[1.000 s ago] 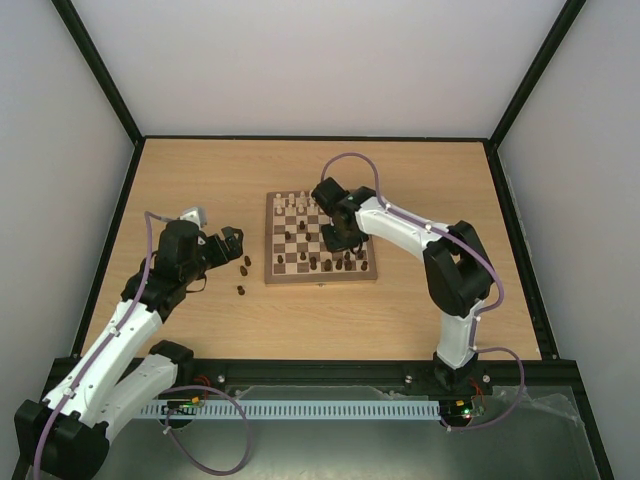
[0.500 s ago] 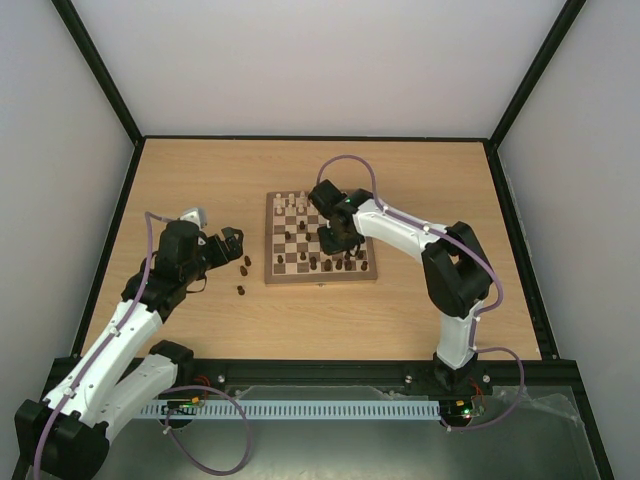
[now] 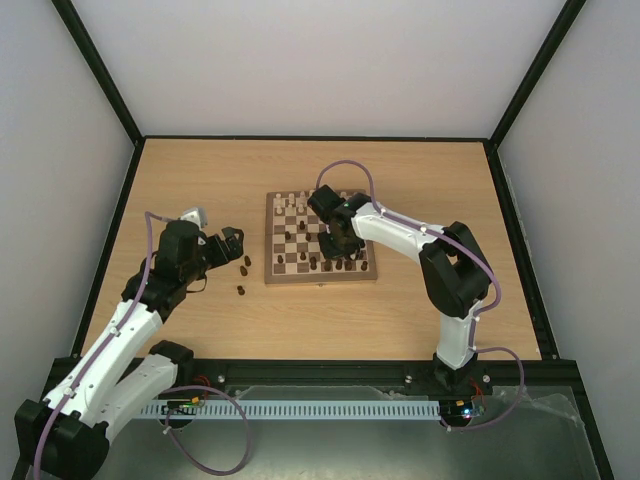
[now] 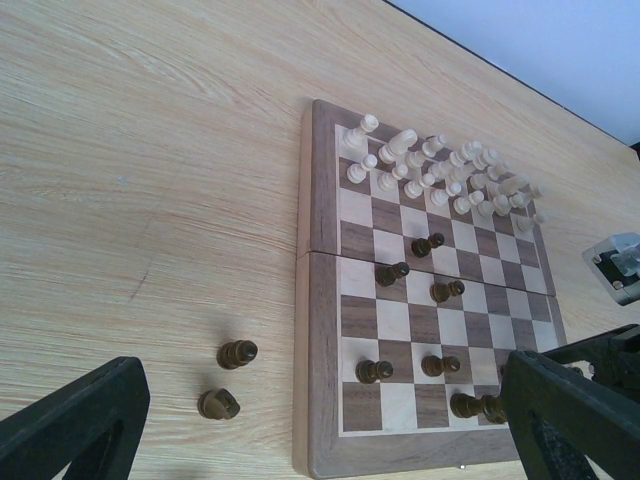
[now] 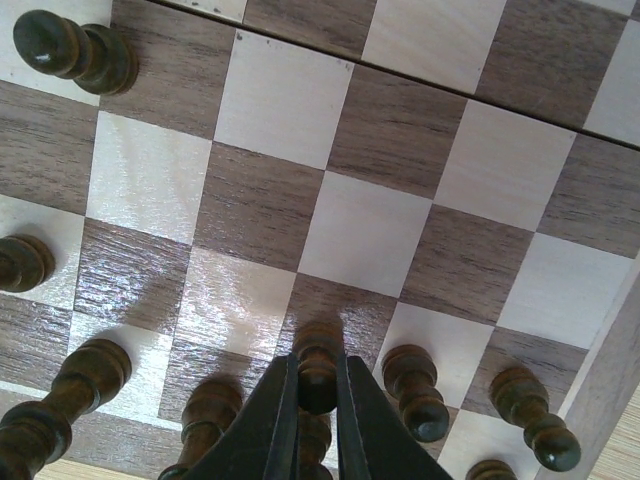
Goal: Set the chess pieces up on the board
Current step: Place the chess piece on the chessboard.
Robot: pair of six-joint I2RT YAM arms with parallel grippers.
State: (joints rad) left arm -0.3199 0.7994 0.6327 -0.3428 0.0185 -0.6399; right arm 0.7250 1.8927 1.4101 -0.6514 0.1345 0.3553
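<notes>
The board [image 3: 272, 238] lies mid-table, with cream chess pieces [image 3: 297, 203] on its far rows and dark ones [image 3: 340, 262] mostly on its near rows. My right gripper [image 3: 338, 242] is low over the board's near right part. In the right wrist view it [image 5: 317, 388] is shut on a dark pawn [image 5: 319, 352] over a dark square beside other dark pieces [image 5: 413, 385]; I cannot tell if its base touches. My left gripper [image 3: 232, 244] is open and empty left of the board, above two loose dark pieces [image 4: 237, 353] on the table.
A third loose dark piece [image 3: 240, 291] lies on the table nearer the front. In the left wrist view the board's border [image 4: 318, 300] is close to the right of the loose pieces. Black frame rails edge the table.
My right arm has shifted slightly left over the board, still holding the dark pawn. The left arm has not moved.
</notes>
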